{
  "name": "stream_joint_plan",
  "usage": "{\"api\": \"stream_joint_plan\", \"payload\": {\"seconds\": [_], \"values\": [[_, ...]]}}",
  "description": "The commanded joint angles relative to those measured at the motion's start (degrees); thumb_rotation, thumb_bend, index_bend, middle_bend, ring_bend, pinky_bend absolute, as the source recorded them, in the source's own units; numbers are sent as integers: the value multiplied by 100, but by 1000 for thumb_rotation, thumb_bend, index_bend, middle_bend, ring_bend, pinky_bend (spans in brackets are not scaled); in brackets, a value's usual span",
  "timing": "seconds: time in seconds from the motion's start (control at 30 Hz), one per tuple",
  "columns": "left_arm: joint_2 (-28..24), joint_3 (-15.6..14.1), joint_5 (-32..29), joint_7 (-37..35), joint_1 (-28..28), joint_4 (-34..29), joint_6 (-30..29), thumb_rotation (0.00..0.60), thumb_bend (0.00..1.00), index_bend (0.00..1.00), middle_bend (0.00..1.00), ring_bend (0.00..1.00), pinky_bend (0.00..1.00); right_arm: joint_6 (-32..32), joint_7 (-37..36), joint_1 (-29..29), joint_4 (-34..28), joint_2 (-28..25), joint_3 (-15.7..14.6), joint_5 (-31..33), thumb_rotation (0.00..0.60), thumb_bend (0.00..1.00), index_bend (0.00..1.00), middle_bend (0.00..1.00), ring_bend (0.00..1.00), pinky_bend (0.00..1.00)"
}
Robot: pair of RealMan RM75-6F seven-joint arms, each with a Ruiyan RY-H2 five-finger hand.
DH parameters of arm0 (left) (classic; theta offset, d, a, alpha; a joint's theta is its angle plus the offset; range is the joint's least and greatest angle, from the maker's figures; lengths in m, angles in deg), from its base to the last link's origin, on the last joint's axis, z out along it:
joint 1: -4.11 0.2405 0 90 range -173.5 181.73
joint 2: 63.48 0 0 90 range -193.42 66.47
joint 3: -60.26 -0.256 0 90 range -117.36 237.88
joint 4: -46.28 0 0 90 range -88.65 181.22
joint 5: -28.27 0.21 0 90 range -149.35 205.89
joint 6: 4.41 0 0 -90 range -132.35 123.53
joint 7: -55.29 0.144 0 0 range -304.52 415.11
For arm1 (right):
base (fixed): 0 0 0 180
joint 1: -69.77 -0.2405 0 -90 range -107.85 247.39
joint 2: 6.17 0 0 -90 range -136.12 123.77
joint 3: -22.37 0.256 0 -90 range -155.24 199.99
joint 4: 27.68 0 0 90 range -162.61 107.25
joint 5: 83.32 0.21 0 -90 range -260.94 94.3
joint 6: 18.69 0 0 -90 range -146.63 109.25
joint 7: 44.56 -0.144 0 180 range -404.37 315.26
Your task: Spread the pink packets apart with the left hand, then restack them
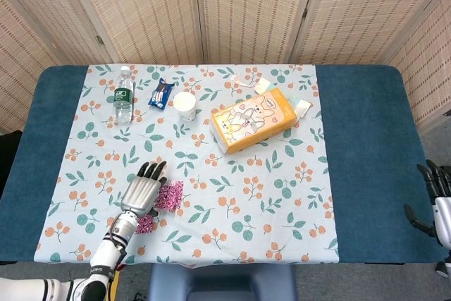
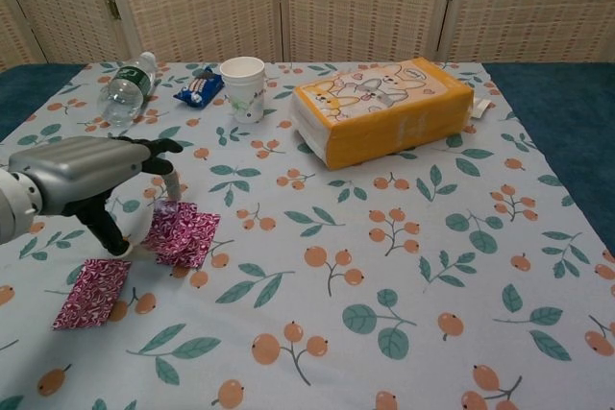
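Three pink packets lie near the table's front left. My left hand (image 1: 143, 189) (image 2: 82, 172) reaches over them, a fingertip on the far edge and the thumb at the near edge of one pink packet (image 2: 169, 222), which it holds. That packet lies tilted over a second pink packet (image 2: 199, 243) (image 1: 172, 195). A third pink packet (image 2: 91, 290) (image 1: 145, 225) lies flat, apart, nearer the front edge. My right hand (image 1: 438, 202) hangs off the table's right side, fingers apart and holding nothing.
At the back stand a water bottle (image 1: 123, 95) on its side, a blue snack wrapper (image 1: 161, 93), a paper cup (image 1: 185, 105) and an orange tissue pack (image 1: 255, 120). The floral cloth (image 1: 282, 195) covers the table's middle.
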Motion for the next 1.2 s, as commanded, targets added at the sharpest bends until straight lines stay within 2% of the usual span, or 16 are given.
{"api": "stream_joint_plan", "payload": {"seconds": [0.03, 0.3, 0.8, 1.2], "values": [[205, 139, -275, 209, -172, 85, 43, 600, 215, 343, 15, 0, 0, -9, -10, -2, 9, 4, 2, 6, 600, 394, 42, 32, 0, 0], [454, 206, -740, 529, -388, 263, -13, 600, 215, 327, 15, 0, 0, -8, -44, 12, 30, -8, 9, 28, 600, 394, 42, 32, 0, 0], [527, 139, -1102, 712, -539, 300, -115, 600, 215, 259, 12, 0, 0, 12, -49, 28, 18, -12, 14, 23, 600, 394, 42, 32, 0, 0], [568, 120, -1359, 710, -630, 408, -83, 600, 215, 252, 2, 0, 0, -3, -66, 32, 47, -4, 20, 39, 600, 394, 42, 32, 0, 0]]}}
